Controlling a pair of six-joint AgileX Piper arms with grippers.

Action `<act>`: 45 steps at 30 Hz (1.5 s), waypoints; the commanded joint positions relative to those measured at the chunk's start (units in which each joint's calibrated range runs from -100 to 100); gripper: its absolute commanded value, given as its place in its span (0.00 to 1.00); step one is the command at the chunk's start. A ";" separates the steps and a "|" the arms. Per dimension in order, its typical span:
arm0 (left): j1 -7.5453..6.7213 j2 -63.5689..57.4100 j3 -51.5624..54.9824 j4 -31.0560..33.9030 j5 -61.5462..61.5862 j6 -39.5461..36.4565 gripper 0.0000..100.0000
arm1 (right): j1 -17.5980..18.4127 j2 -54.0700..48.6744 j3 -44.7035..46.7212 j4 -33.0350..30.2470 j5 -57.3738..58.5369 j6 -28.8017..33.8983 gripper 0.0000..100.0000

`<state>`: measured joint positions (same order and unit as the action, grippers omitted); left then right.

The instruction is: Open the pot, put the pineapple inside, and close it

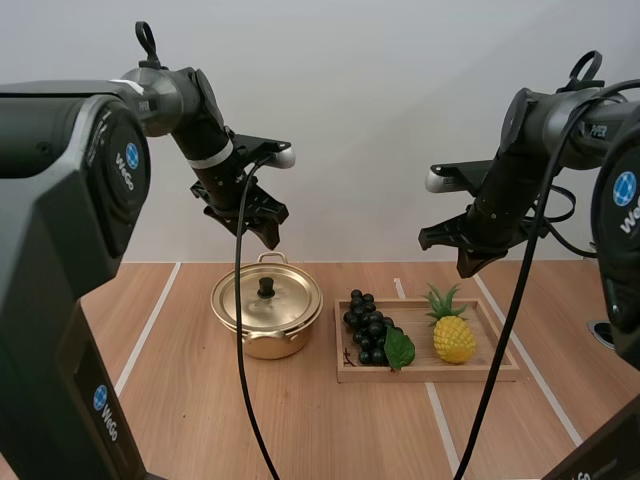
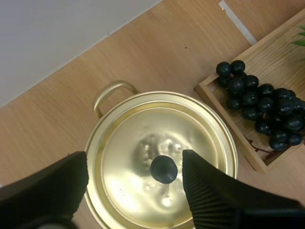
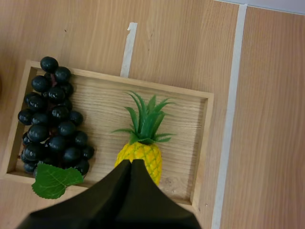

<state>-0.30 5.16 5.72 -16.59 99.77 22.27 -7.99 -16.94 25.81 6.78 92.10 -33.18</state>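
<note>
Pineapple (image 1: 454,338) lies across the tray (image 1: 480,373) — crown toward far rim.

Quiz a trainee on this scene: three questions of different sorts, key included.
1. True or false: the lid sits on the pot.
2. The pineapple lies: A in the pot; B on the wooden tray beside the grapes; C on the lid.
3. Fill in: the fingers of the left gripper stand ___ above the lid's knob.
Key: 1 true; 2 B; 3 open.
</note>
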 commanded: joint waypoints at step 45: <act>-2.84 8.91 4.62 5.99 0.23 -3.69 0.31 | -0.16 0.60 0.56 1.46 -1.09 -0.95 0.00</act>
<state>-3.00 14.10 10.22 -10.89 100.00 18.68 -7.99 -16.17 26.23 8.11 91.16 -33.59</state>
